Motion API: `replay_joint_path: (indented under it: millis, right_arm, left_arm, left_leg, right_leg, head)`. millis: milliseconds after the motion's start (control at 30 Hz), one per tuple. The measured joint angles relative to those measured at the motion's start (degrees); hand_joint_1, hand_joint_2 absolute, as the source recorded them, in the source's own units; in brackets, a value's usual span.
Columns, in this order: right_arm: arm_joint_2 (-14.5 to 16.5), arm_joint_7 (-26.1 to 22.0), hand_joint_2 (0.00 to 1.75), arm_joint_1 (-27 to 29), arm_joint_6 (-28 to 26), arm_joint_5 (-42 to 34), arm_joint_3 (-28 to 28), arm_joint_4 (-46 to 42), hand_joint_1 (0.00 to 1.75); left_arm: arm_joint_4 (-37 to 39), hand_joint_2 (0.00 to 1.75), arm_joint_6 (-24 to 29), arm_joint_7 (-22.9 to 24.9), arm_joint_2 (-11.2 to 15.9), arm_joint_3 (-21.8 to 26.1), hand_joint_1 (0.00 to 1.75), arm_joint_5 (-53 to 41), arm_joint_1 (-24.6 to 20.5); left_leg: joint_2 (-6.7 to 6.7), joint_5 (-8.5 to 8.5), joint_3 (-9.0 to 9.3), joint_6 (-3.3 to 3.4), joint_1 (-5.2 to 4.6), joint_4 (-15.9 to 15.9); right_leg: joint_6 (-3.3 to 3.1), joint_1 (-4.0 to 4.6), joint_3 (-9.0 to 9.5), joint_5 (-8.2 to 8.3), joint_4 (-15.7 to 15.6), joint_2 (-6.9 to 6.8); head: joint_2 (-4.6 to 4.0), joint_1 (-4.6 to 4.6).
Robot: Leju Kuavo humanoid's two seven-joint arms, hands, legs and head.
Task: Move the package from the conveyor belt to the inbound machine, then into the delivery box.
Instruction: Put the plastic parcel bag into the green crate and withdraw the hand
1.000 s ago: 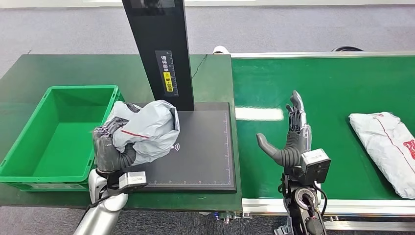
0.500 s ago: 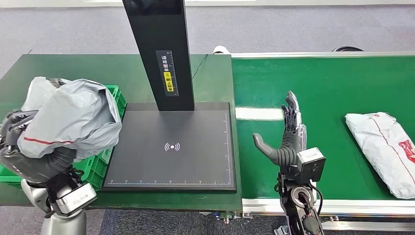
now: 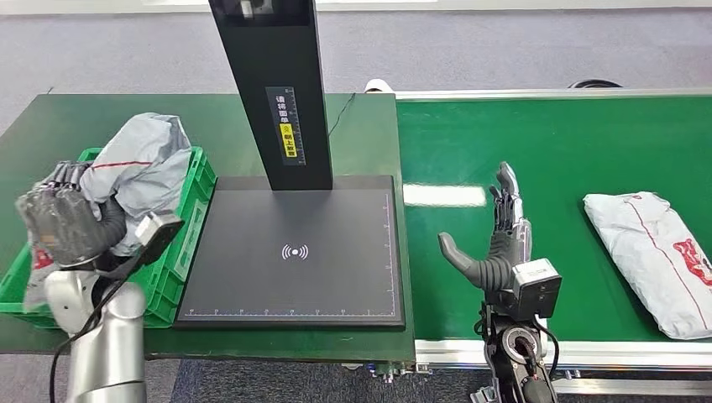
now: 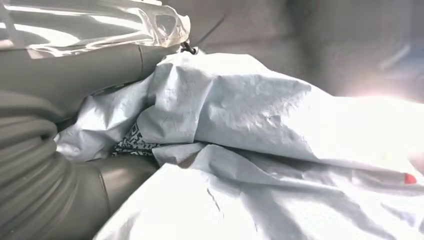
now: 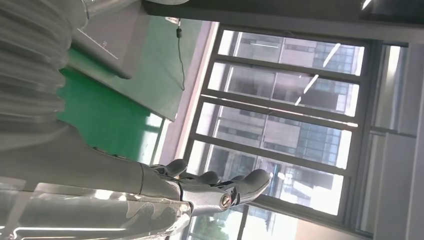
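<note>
One step remains: release. Left hand grips the grey package over the green delivery box, beside the inbound machine. Right hand hangs spread, empty.

Grey package over green box

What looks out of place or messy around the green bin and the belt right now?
Nothing spilled or damaged. The grey package is crumpled and bunched, sticking up over the green crate rim while the left hand grips it. The second package lies flat on the conveyor belt. The right hand hangs open over the belt.
</note>
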Motion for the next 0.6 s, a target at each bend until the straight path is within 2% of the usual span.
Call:
replay_joint_path:
  millis: [67,133,267,433,567,600]
  right_arm:
    - [-0.08,0.37,1.75,0.16,0.38,0.34,-0.14,-0.56,0.00]
    - [-0.14,0.60,1.75,0.24,0.64,0.51,-0.27,-0.92,0.00]
    - [-0.17,0.79,1.75,0.42,0.83,0.77,-0.39,-1.33,0.00]
    - [-0.20,0.92,1.75,0.44,1.43,1.45,-0.50,-1.48,0.00]
    - [-0.20,1.09,1.75,0.45,1.92,1.65,-0.80,-1.51,0.00]
    - [-0.20,1.09,1.75,0.48,1.97,1.70,-0.87,-1.51,0.00]
  left_arm:
    - [7.29,1.75,0.00,6.29,1.26,-0.21,1.75,-2.13,-1.97]
    - [13.48,1.75,0.01,10.05,2.48,-0.55,1.75,-3.09,-3.52]
    - [21.33,1.75,0.00,14.30,4.43,-1.22,1.75,-3.87,-5.77]
    - [30.30,1.75,-0.09,22.28,7.83,-2.78,1.75,-4.79,-9.99]
    - [34.32,1.75,0.03,24.63,10.16,-3.52,1.73,-5.04,-11.72]
    - [34.88,1.75,0.04,24.80,10.75,-3.53,1.47,-4.92,-11.97]
  left_leg:
    - [0.00,0.00,0.00,0.00,0.00,0.01]
    - [0.00,0.00,-0.02,0.00,0.00,0.01]
    - [0.00,-0.02,-0.06,0.00,-0.01,0.01]
    - [-0.02,-0.03,-0.02,0.01,-0.01,-0.02]
    - [0.02,0.00,0.07,-0.01,0.00,-0.03]
    - [0.03,0.01,0.07,-0.02,0.01,-0.03]
  right_leg:
    - [0.00,0.00,0.00,0.00,0.00,0.00]
    - [0.00,0.00,-0.01,0.00,0.00,0.00]
    - [0.01,-0.01,-0.04,-0.01,0.00,0.01]
    - [0.01,-0.02,0.01,-0.02,0.00,0.00]
    - [-0.01,0.01,0.08,0.00,0.01,0.02]
    - [-0.01,0.02,0.08,0.00,0.01,0.03]
  head:
    - [0.00,0.01]
    - [0.00,0.02]
    - [0.00,0.01]
    - [0.00,0.00]
    - [0.00,0.01]
    - [0.00,0.01]
